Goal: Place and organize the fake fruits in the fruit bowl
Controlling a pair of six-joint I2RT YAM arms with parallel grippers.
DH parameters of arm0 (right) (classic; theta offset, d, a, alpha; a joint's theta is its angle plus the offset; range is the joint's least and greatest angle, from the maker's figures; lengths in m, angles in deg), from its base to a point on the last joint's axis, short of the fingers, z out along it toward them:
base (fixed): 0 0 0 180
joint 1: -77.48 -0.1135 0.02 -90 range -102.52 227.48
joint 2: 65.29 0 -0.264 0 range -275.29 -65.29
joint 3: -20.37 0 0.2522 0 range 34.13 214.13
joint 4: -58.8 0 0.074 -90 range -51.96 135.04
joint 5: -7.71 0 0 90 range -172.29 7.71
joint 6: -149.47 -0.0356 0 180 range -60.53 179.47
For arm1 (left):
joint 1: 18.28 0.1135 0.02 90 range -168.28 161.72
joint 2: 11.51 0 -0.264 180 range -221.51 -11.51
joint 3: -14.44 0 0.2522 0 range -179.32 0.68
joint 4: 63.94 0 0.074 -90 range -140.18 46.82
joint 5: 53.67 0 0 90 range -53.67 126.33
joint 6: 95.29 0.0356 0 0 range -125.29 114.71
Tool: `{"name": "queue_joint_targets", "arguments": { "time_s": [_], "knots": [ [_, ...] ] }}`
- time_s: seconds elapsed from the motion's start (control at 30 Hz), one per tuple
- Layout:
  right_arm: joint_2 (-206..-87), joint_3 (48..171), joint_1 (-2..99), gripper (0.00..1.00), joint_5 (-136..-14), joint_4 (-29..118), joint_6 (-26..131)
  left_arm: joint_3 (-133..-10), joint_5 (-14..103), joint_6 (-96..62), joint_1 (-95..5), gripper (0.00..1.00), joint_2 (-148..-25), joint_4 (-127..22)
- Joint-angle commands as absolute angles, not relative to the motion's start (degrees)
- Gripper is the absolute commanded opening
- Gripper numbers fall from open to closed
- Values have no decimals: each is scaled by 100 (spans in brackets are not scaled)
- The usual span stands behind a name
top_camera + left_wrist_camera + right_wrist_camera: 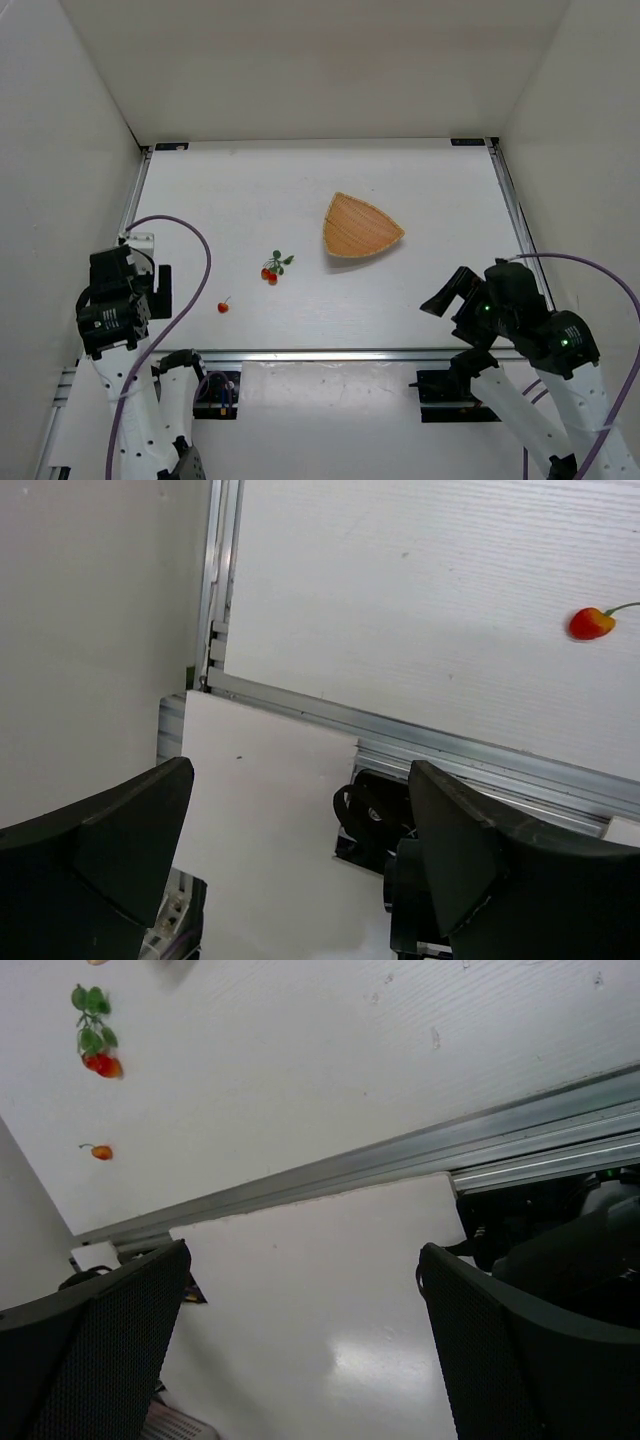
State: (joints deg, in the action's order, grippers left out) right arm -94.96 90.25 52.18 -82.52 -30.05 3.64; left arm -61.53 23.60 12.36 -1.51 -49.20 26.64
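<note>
Left gripper (300,825) and right gripper (300,1305), both spread wide, empty, at the near edge; left wrist shows only the single cherry (590,623), right wrist adds the cluster (100,1062), top view alone the basket (360,227), farther out, apart from both.

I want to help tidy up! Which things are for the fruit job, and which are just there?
For the job: leafy cherry cluster, single cherry, wicker basket.
Just there: purple cables, metal rail.
</note>
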Motion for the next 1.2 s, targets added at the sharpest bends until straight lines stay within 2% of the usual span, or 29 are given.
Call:
{"name": "queue_joint_targets", "arguments": {
  "time_s": [0.0,0.1,0.27,0.53,0.63,0.8,0.93,1.03,1.17],
  "knots": [
    [-9807,9327,5181,99,-8448,-3117,611,-6374,2772,1632,-123,100,-4746,2857],
    [-10359,9704,5181,99,-8449,-2757,1085,-6155,2772,1809,-123,100,-4482,2857],
    [-12432,11417,4997,99,-8483,-2239,1842,-6032,2772,1810,-123,100,-4236,2560],
    [-16308,14309,2696,99,-9546,-1289,2816,-6101,1762,650,-123,100,-5070,2190],
    [-17258,14618,2255,99,-9539,-990,3178,-6233,1524,420,-123,100,-5237,2189],
    [-18305,14734,2017,83,-9214,-665,3293,-6233,1393,359,-123,100,-5290,2189],
    [-18631,14286,1799,82,-9195,-59,3459,-6041,1068,359,-123,100,-5562,2076],
    [-18956,14285,1675,82,-9432,188,3512,-6040,865,359,-123,100,-5843,1838],
    [-19307,14285,1674,81,-9179,434,3618,-6224,865,359,-123,100,-6195,1662]
  ]
}}
